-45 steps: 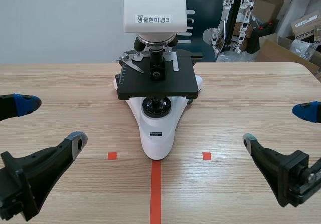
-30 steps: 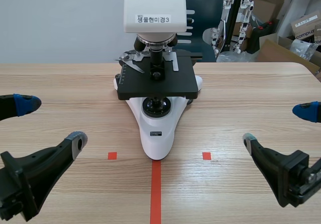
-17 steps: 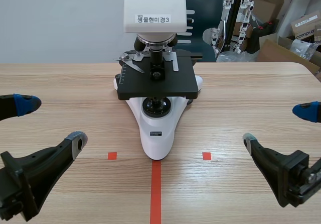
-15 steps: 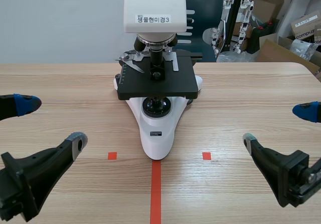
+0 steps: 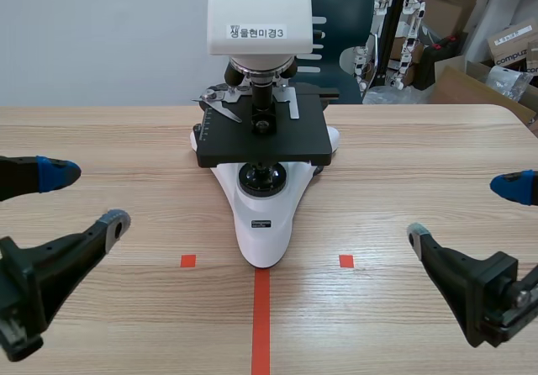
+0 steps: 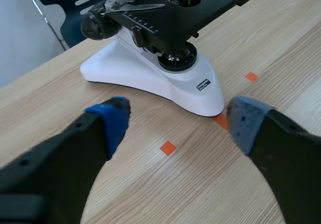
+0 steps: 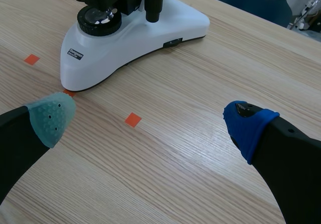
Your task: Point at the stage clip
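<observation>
1. Scene view, nearest: left gripper (image 5: 86,198) at 8 o'clock and right gripper (image 5: 465,213) at 4 o'clock, both spread wide, holding nothing.
2. Microscope (image 5: 262,215) stands at centre.
3. Stage clip (image 5: 220,106) lies at 11 o'clock on the stage (image 5: 277,144). The left arm looks nearer and should come from above, clear of the objective (image 5: 262,97).

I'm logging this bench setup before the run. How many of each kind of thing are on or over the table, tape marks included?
Microscope: 1
End effectors: 2 (left end effector, right end effector)
Orange-red tape squares: 2
Orange-red tape line: 1
Total: 6
</observation>
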Controlling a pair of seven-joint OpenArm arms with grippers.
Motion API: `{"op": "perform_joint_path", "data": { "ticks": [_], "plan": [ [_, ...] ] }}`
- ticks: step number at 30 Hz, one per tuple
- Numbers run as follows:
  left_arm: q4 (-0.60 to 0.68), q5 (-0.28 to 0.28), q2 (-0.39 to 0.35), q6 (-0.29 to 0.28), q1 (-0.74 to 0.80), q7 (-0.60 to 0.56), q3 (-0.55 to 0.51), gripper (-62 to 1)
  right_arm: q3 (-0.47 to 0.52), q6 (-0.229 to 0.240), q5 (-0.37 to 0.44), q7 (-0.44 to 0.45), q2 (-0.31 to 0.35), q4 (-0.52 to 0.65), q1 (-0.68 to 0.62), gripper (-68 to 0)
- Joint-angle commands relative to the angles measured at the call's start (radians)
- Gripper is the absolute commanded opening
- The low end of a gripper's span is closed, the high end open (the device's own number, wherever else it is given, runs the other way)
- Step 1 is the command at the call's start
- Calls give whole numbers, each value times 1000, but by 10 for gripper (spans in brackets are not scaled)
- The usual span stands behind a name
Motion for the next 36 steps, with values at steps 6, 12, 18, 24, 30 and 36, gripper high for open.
{"op": "perform_joint_path", "data": {
  "ticks": [6,12,18,24,30,36],
  "plan": [
    [20,-9,-130,-21,-41,-35,1,-410,3,0,11,19,11,8,9,-10],
    [-22,-71,-216,-39,-142,-34,1,-479,3,0,11,18,11,8,9,-10],
    [-170,-158,-282,-121,-277,-63,24,-479,3,0,11,19,11,8,9,-10],
    [-320,-175,-311,-125,-422,-118,127,-479,3,0,11,19,11,8,9,-10],
    [-419,-175,-310,-195,-579,-129,240,-554,3,0,11,19,11,8,9,-10],
    [-467,-175,-299,-202,-697,-146,334,-554,3,0,11,19,11,8,9,-10]
  ]
}}
